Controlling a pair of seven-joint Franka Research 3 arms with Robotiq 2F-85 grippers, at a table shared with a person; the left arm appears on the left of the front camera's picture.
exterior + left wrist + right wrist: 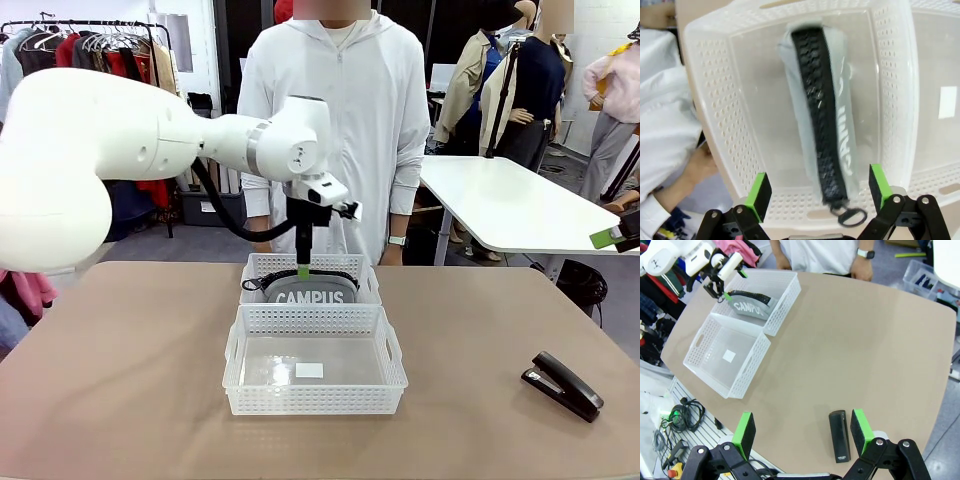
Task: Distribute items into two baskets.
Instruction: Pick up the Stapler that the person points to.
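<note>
Behind the near basket [315, 398], the pouch [308, 290] lies in the far basket [262, 265] under the left gripper [303, 270], fingers apart, which should rise straight clear, while well right of that near basket the right gripper [804, 431], likewise apart, should straddle the stapler [562, 385] narrow-wise before closing.

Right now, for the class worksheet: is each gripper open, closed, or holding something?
Left gripper: open, empty, above the grey soft zip pouch in a white perforated plastic basket.
Right gripper: open, empty; the black desk stapler lies on the table below.
</note>
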